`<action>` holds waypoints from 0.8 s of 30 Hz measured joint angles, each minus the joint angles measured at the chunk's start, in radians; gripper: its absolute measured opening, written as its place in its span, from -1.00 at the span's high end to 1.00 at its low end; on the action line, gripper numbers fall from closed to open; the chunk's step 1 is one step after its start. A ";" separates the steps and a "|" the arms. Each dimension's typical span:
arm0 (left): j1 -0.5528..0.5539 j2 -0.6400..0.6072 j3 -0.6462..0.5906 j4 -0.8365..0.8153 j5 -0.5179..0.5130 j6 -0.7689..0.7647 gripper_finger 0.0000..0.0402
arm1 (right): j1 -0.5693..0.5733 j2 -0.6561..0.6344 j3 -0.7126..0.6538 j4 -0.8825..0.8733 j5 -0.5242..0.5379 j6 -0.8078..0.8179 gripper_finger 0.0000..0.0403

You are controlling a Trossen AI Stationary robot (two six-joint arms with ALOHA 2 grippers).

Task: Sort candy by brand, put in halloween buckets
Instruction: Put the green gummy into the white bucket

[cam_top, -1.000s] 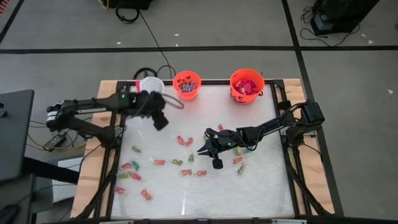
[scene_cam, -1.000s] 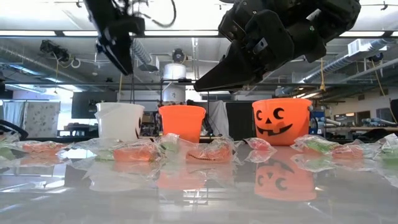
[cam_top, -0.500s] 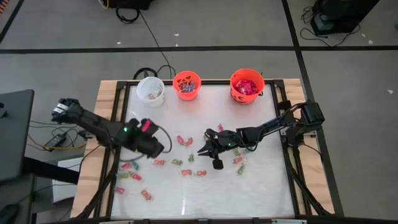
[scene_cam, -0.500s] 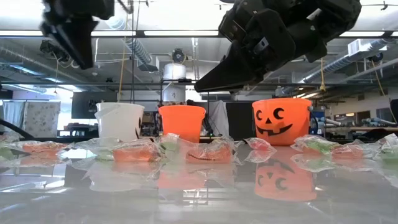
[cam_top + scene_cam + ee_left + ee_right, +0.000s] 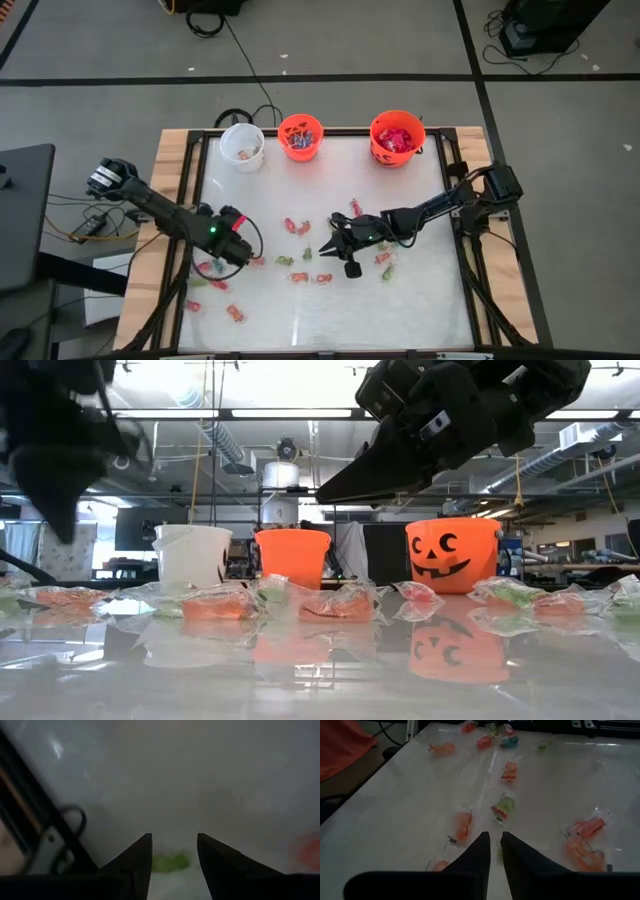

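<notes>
Item: wrapped candy (image 5: 290, 261), scattered mid-table, near the three buckets (image 5: 301, 137) at the far edge. Light, crinkly, slippery; best pinched at the body. Left gripper (image 5: 172, 851) has fingers apart above a green sweet (image 5: 170, 861); right gripper (image 5: 494, 842) nearly together, empty.

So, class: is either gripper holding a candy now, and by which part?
Neither. The left gripper hangs open over a green candy; the right gripper has nothing between its narrowly parted fingers.

The right end effector (image 5: 495, 851), fingers nearly together, hovers over scattered candy (image 5: 504, 807) on the table (image 5: 395, 805).
</notes>
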 joint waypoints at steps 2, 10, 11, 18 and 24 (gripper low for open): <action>0.015 0.001 -0.046 0.040 0.068 -0.003 0.19 | 0.001 0.000 0.000 0.000 0.000 0.000 0.69; 0.019 -0.002 -0.124 0.136 0.181 0.110 0.19 | -0.001 0.000 0.000 0.000 0.002 0.000 0.69; 0.018 -0.002 -0.127 0.145 0.182 0.143 0.19 | -0.001 0.000 0.000 0.000 0.002 0.000 0.69; 0.020 -0.002 -0.174 0.172 0.204 0.262 0.19 | -0.002 0.000 0.000 0.001 0.010 0.000 0.69; 0.021 -0.009 -0.251 0.237 0.259 0.227 0.22 | -0.006 0.000 0.000 0.001 0.010 0.000 0.69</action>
